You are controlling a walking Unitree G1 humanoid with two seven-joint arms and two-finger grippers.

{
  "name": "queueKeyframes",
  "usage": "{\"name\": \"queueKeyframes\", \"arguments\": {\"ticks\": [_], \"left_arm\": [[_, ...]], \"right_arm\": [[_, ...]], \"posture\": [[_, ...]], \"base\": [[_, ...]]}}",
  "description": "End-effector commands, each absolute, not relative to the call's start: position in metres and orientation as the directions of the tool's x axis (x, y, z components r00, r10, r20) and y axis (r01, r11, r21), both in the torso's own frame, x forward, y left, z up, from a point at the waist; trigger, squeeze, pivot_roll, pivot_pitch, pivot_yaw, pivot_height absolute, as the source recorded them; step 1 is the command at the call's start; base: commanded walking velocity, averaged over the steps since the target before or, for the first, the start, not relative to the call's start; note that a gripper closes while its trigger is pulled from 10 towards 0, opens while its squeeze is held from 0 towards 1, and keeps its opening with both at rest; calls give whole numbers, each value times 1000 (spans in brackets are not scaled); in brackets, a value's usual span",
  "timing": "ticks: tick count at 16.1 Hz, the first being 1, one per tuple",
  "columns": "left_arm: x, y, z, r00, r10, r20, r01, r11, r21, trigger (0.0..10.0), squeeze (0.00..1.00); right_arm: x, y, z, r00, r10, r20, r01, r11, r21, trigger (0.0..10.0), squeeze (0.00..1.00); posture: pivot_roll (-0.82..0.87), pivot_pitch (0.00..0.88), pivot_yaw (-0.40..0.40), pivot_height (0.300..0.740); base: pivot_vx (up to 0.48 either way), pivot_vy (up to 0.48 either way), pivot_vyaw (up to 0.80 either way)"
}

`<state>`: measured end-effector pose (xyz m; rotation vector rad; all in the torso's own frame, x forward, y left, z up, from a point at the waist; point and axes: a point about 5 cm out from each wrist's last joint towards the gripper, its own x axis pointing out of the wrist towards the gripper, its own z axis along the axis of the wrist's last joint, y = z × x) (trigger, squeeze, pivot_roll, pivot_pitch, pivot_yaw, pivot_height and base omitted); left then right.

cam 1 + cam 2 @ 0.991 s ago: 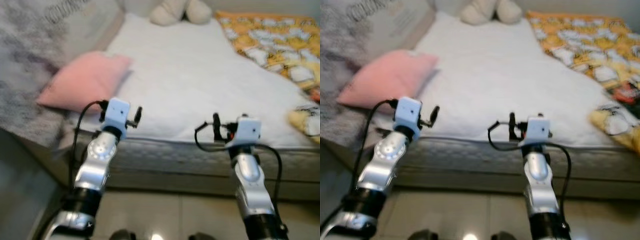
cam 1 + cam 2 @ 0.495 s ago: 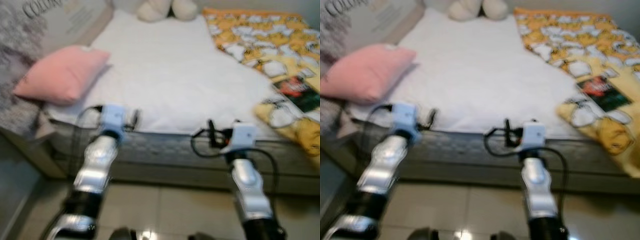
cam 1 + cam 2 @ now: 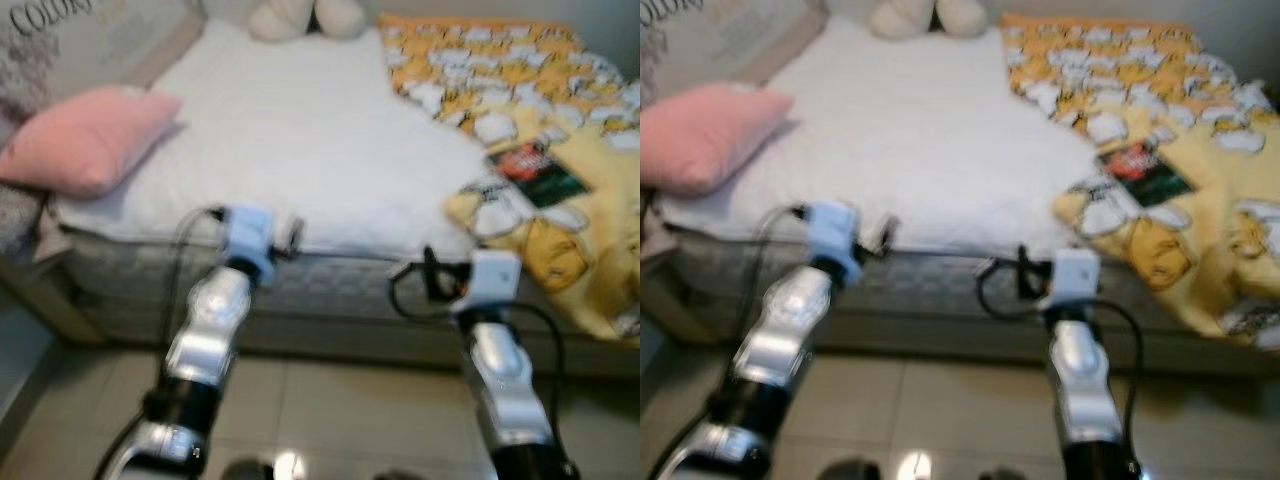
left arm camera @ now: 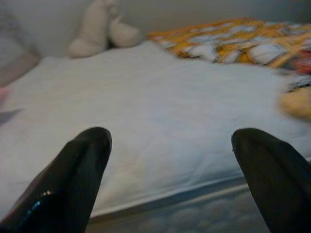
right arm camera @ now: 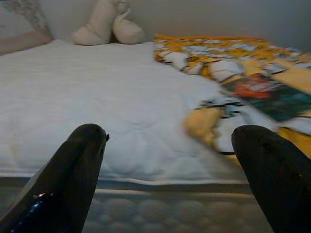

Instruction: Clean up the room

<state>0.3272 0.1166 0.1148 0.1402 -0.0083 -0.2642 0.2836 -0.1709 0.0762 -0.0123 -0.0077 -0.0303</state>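
A bed with a white mattress cover [image 3: 300,140] stands before me. A yellow patterned blanket [image 3: 560,190] lies rumpled over its right side, with a dark red and green book [image 3: 535,170] on it. A pink pillow [image 3: 85,140] rests at the bed's left edge. A cream plush toy [image 3: 290,15] sits at the far end. My left gripper [image 4: 170,179] is open, held at the mattress edge. My right gripper [image 5: 170,179] is open too, near the bed's front edge, with the book [image 5: 272,94] ahead to its right. Nothing is between either pair of fingers [image 5: 77,170].
A light tiled floor [image 3: 350,410] runs between me and the bed's side [image 3: 330,310]. A grey textured throw and a lettered cushion [image 3: 60,40] lie at the left.
The whole picture has shifted left, so the camera has turned right: the blanket and book have come further into view. Both arms have moved a little in front of the bed.
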Motion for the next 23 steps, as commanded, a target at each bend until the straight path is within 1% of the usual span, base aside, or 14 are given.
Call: {"name": "queueKeyframes", "arguments": {"ticks": [1, 9, 10, 12, 15, 18, 23], "left_arm": [[328, 125, 114, 971, -237, -15, 237, 961, 143, 10000, 0], [329, 135, 112, 984, -177, -16, 177, 973, 145, 10000, 0], [330, 135, 110, 985, -168, -31, 171, 975, 145, 10000, 0], [328, 127, 116, 969, -247, 7, 245, 964, 102, 10000, 0], [327, 113, 127, 941, -333, 56, 325, 938, 123, 10000, 0], [326, 111, 127, 936, -347, 53, 339, 933, 118, 10000, 0], [325, 111, 125, 935, -352, 47, 344, 932, 115, 10000, 0]], "right_arm": [[287, -163, 81, 1000, -4, 30, 4, 1000, -1, 10000, 0], [292, -167, 84, 999, -10, 37, 10, 1000, -6, 10000, 0], [293, -167, 84, 999, -12, 38, 12, 1000, -7, 10000, 0], [294, -168, 85, 999, -12, 43, 12, 1000, -11, 10000, 0], [295, -167, 85, 999, -18, 49, 18, 1000, -13, 10000, 0], [297, -166, 84, 999, -19, 32, 20, 999, -27, 10000, 0], [301, -169, 86, 999, -29, 32, 30, 999, -24, 10000, 0]], "posture": [[-9, 0, 21, 710], [-4, 0, 22, 710], [-5, 0, 21, 710], [-6, 0, 22, 710], [-8, 0, 27, 710], [-11, 0, 30, 710], [-7, 0, 27, 710]], "base": [[251, -405, 0], [258, -402, 0], [0, 0, 0], [0, 0, 0], [467, 0, 0], [480, 0, 0], [480, 0, -780]]}}
